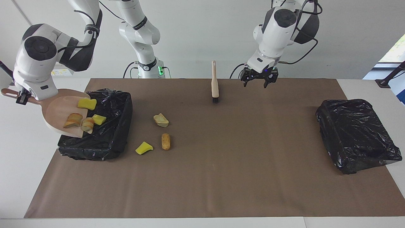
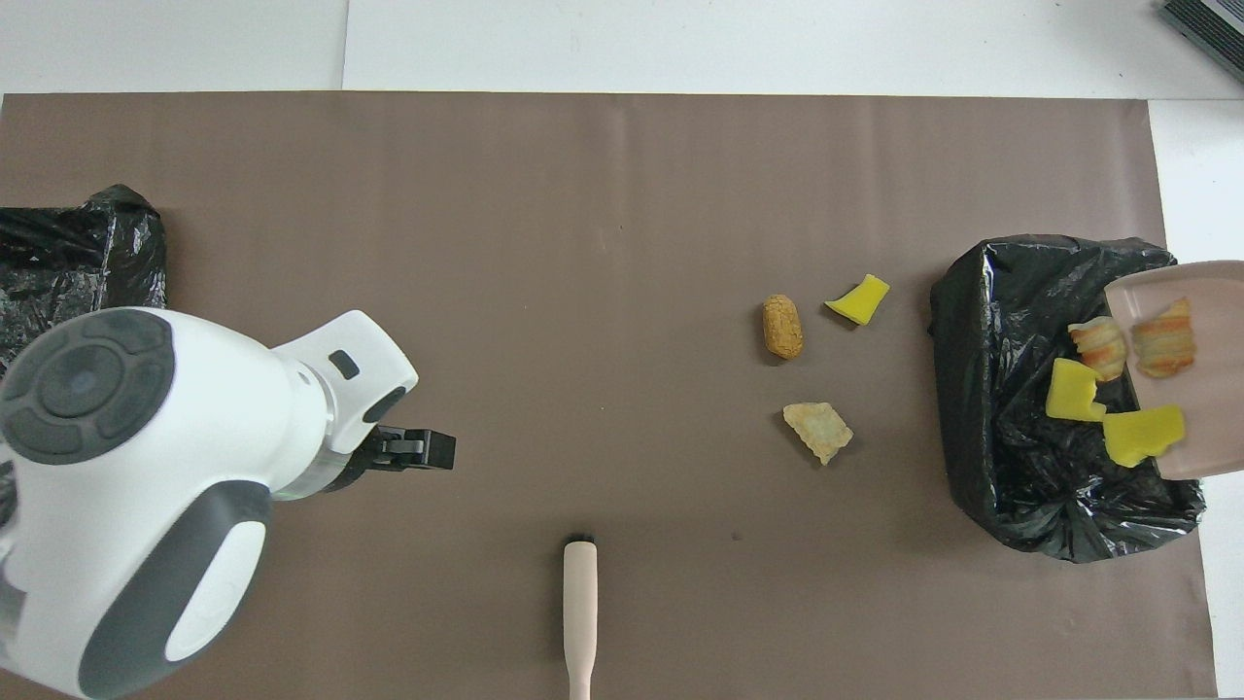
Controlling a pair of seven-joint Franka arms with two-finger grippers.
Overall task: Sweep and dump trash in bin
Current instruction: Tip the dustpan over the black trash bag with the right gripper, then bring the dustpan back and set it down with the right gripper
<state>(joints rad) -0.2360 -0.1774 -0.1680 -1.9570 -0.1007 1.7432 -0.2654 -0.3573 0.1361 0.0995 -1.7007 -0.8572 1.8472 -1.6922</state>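
Observation:
My right gripper is shut on the handle of the pale pink dustpan, which tilts steeply over the black-lined bin. Two yellow sponge pieces and two bread lumps slide at its lip. On the mat beside the bin lie a bread lump, a brown roll and a yellow sponge scrap. My left gripper hangs open and empty over the mat, apart from the brush.
The brush has its black bristles on the mat and its beige handle points toward the robots. A second black-bagged bin sits at the left arm's end of the table. The brown mat covers most of the table.

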